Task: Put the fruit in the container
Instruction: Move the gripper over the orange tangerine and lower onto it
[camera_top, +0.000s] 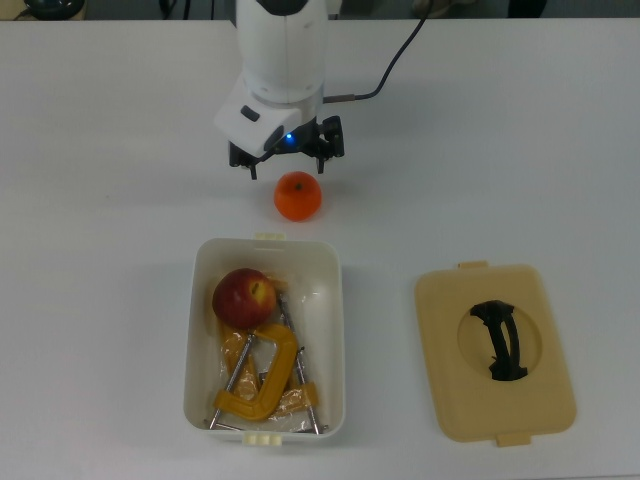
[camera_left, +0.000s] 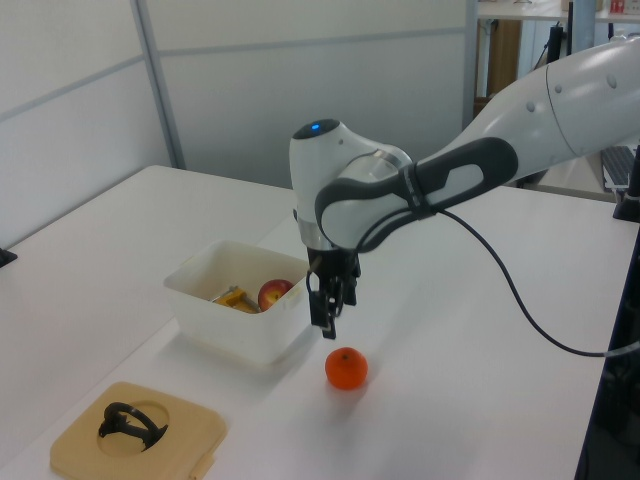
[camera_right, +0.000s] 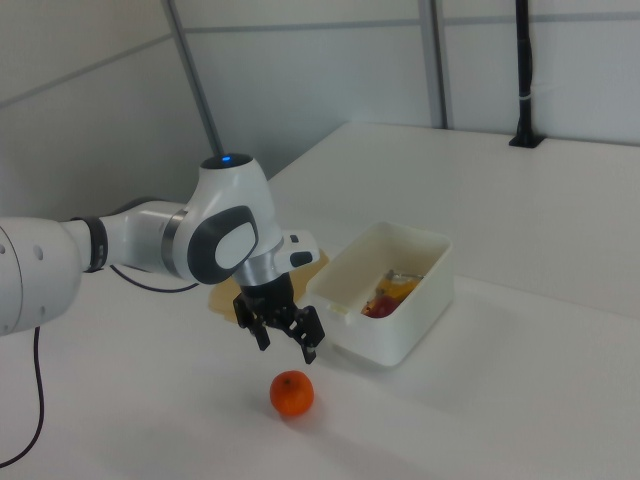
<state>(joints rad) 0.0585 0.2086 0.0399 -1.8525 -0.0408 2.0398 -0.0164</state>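
Observation:
An orange (camera_top: 298, 196) lies on the white table just beyond the top short end of the white container (camera_top: 338, 330) in the top view. My gripper (camera_top: 288, 168) hangs open and empty a little above the orange (camera_left: 346, 368), slightly past it on the side away from the container. The right view shows both fingers spread over the orange (camera_right: 292, 393), with the gripper (camera_right: 287, 345) clear of it. A red apple with yellow patches (camera_top: 244, 297) rests inside the container, against its left wall in the top view. The left view shows the apple (camera_left: 272, 294) over the container's rim (camera_left: 240, 330).
A yellow metal C-clamp (camera_top: 262, 385) lies in the container beside the apple. A flat tan lid with a black handle (camera_top: 495, 352) rests on the table at the top view's right of the container. My arm's black cable trails off toward the top view's upper right.

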